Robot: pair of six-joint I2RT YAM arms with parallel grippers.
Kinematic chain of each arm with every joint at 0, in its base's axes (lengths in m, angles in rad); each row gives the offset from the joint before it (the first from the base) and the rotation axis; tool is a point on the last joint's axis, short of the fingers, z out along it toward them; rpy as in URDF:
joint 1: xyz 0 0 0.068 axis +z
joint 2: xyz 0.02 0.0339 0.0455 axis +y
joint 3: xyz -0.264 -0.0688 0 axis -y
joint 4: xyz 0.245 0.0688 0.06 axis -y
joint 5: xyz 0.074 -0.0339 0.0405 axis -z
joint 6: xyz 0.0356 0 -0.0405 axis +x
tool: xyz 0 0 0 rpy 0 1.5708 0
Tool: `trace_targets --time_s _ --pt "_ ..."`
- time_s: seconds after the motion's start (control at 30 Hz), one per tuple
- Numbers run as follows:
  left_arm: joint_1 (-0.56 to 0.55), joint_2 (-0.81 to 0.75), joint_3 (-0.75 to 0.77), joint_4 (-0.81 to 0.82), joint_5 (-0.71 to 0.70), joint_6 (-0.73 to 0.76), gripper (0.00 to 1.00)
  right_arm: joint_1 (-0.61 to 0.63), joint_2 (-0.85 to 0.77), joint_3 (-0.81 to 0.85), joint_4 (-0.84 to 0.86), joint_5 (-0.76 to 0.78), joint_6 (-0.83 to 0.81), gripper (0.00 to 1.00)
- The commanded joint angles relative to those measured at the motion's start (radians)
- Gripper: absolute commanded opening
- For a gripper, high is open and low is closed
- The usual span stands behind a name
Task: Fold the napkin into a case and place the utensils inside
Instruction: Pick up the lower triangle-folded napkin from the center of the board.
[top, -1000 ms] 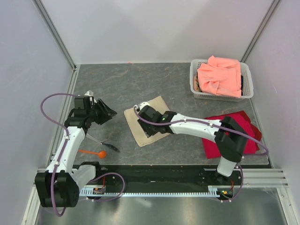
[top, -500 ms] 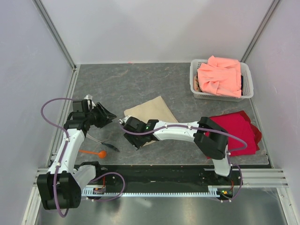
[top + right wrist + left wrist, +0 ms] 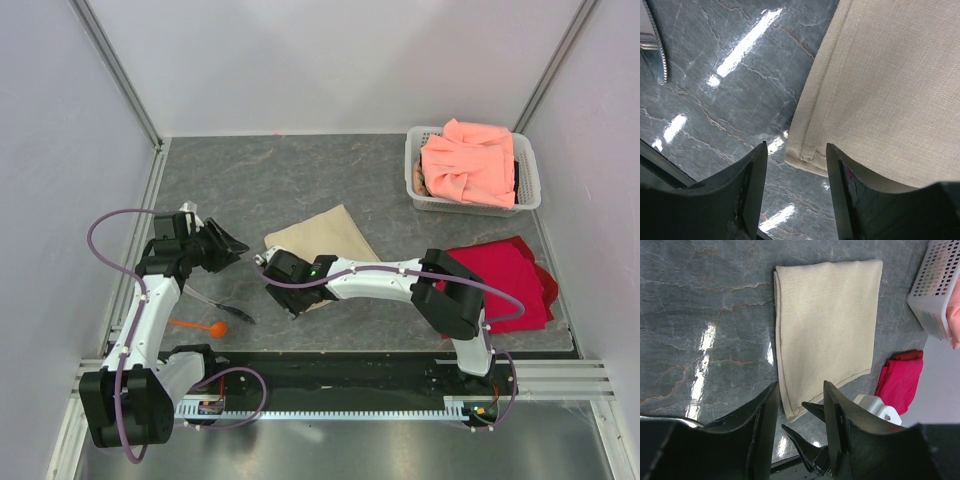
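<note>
The beige napkin point(image 3: 322, 232) lies flat at mid-table, also seen in the left wrist view point(image 3: 826, 322). My right gripper point(image 3: 282, 295) hangs open just above its near-left corner. In the right wrist view that hemmed napkin corner point(image 3: 805, 152) sits between the jaws of the right gripper point(image 3: 796, 150), untouched. My left gripper point(image 3: 230, 244) is open and empty to the napkin's left, high over bare table point(image 3: 800, 392). The orange spoon point(image 3: 205, 326) and the thin dark utensil point(image 3: 226, 309) lie near the front left; its serrated blade point(image 3: 653, 45) shows in the right wrist view.
A white basket point(image 3: 418, 190) holding a salmon-pink cloth point(image 3: 470, 163) stands at the back right. A red cloth point(image 3: 505, 275) lies under the right arm's elbow. Side walls close in the table on the left and right.
My right gripper has slid from the napkin's middle to its near-left corner and opened slightly wider. The left gripper has barely shifted. The napkin and utensils have not moved.
</note>
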Motion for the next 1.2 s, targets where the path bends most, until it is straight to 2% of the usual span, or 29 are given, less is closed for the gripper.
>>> trace_targets --time_s 0.0,0.1,0.4,0.5,0.53,0.63,0.77,0.83,1.17 --pt "0.009 -0.007 0.005 0.032 0.034 0.014 0.48 0.005 0.014 -0.012 -0.001 0.038 -0.018 0.57" --pt "0.011 -0.009 0.007 0.034 0.045 0.018 0.48 0.005 0.020 -0.035 0.015 0.041 -0.013 0.49" --pt "0.011 -0.042 0.001 0.051 0.060 0.018 0.51 0.006 0.041 -0.100 0.070 0.018 0.007 0.51" --pt "0.011 -0.038 0.002 0.051 0.063 0.015 0.51 0.005 0.051 -0.107 0.078 0.034 0.015 0.42" --pt "0.012 -0.038 0.002 0.051 0.065 0.015 0.51 0.006 0.051 -0.106 0.079 0.041 0.015 0.32" --pt "0.012 -0.036 0.002 0.055 0.063 0.012 0.52 0.006 0.034 -0.098 0.087 0.041 0.022 0.20" --pt "0.012 -0.016 -0.002 0.064 0.074 0.006 0.52 -0.001 0.003 -0.089 0.107 0.015 0.041 0.12" --pt "0.012 -0.003 -0.004 0.070 0.093 0.003 0.53 -0.003 -0.017 -0.088 0.121 0.005 0.045 0.01" --pt "0.012 0.077 -0.047 0.164 0.175 -0.037 0.55 -0.081 -0.163 -0.184 0.214 -0.109 0.105 0.00"
